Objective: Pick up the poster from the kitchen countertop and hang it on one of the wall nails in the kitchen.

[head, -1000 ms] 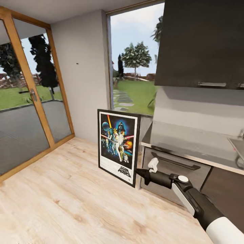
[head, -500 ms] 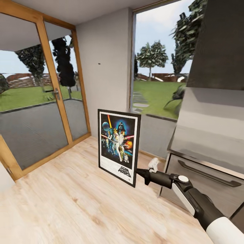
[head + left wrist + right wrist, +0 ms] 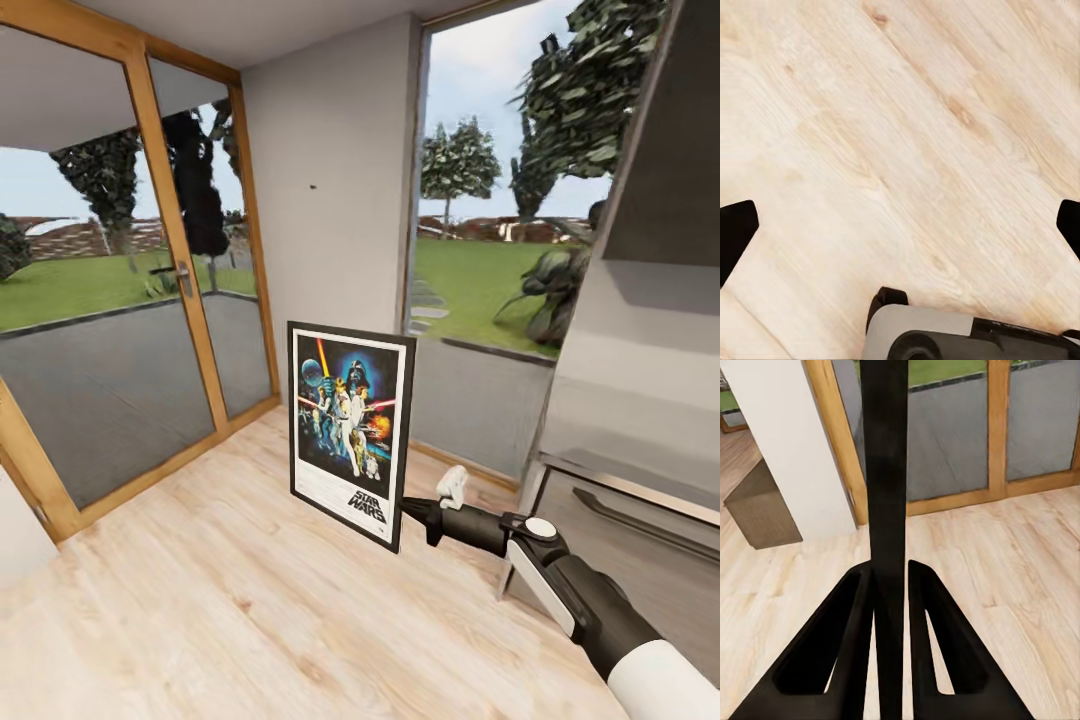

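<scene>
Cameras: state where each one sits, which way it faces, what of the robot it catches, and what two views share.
Head view: on the head, facing forward and down; the right arm holds the poster upright by its edge, a wall nail beyond.
Left wrist view: looks down at the wooden floor; left gripper fingertips wide apart.
Right wrist view: looks along the right gripper, pinching the poster edge-on.
Shared: poster, floor and glass door in head and right wrist views.
</scene>
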